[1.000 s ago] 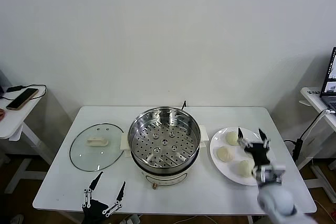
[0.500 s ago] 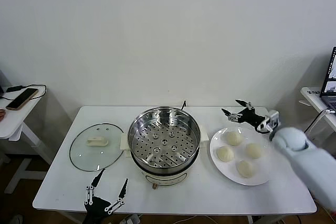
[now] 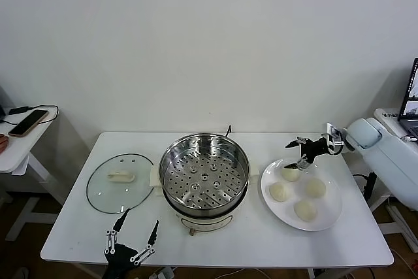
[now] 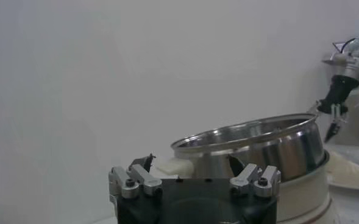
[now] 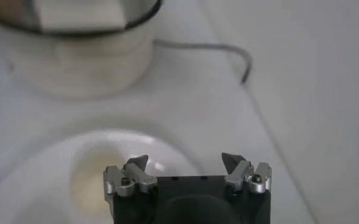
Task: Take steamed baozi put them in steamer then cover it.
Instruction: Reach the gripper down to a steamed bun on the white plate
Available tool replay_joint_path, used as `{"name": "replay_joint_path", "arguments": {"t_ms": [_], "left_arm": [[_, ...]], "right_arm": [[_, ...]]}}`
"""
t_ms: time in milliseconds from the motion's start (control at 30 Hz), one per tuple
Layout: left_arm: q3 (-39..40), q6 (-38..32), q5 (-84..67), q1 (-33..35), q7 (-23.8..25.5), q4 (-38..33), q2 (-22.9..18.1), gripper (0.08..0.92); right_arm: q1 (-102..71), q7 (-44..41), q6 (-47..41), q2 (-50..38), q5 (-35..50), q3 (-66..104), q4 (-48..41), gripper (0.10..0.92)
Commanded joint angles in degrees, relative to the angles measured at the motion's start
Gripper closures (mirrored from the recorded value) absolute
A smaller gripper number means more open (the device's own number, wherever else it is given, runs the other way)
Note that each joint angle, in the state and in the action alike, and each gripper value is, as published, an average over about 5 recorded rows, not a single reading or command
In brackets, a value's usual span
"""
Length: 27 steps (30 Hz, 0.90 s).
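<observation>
Your right pincer [image 3: 298, 153] hangs open and empty over the far edge of the white plate [image 3: 330, 215], fingers spread, just above the bun nearest the steamer's rear. The right arm reaches in from beyond the plate, on the side away from the steamer. In the right wrist view, the right pincer's [image 5: 186, 165] two dark fingertips stand wide apart with nothing between them, the plate and one pale bun under them.

Your left pincer [image 3: 132, 240] hangs high above the near counter edge, forward of the cover, also open and holding nothing. In the left wrist view, the left pincer [image 4: 187, 163] has its fingertips apart, the steamer [image 4: 258, 146] rising past them.

The steamer [image 3: 204, 173] stands mid-counter [image 3: 72, 227], uncovered; its perforated tray holds no buns. The cream base and side handles show under the steel pot.

The steamed baozi [image 3: 300, 189], four of them, all lie on the plate, on the steamer's right side. They are grouped loosely, none touching the pincer.

The cover [image 3: 121, 182] lies flat on the counter on the steamer's left side, handle up, its rim close to the steamer's left handle.

A cable runs off the steamer's back. A side table [image 3: 16, 148] with a phone [image 3: 27, 122] stands well left of the cover.
</observation>
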Motion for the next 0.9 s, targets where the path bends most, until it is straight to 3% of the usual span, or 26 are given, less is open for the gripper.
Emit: {"name": "replay_joint_path", "arguments": {"t_ms": [33,733,900], "left_arm": [[0.0,0.0,0.0,0.0,-0.1,0.0,0.0,0.177],[0.3,-0.5,0.0,-0.3,-0.7,1.4,-0.1,0.177],[0.3,-0.7,0.0,-0.4,-0.8,1.7,-0.1,0.177]], "right_arm": [[6.4,-8.0,1.0,4.6,-12.3,-5.2,-6.3,0.203],[2.7,-0.7,3.7,10.9,-19.6,-3.2,-12.1,0.204],[2.1,0.4,4.0,11.7,-19.5,-2.8,-12.9,0.259]]}}
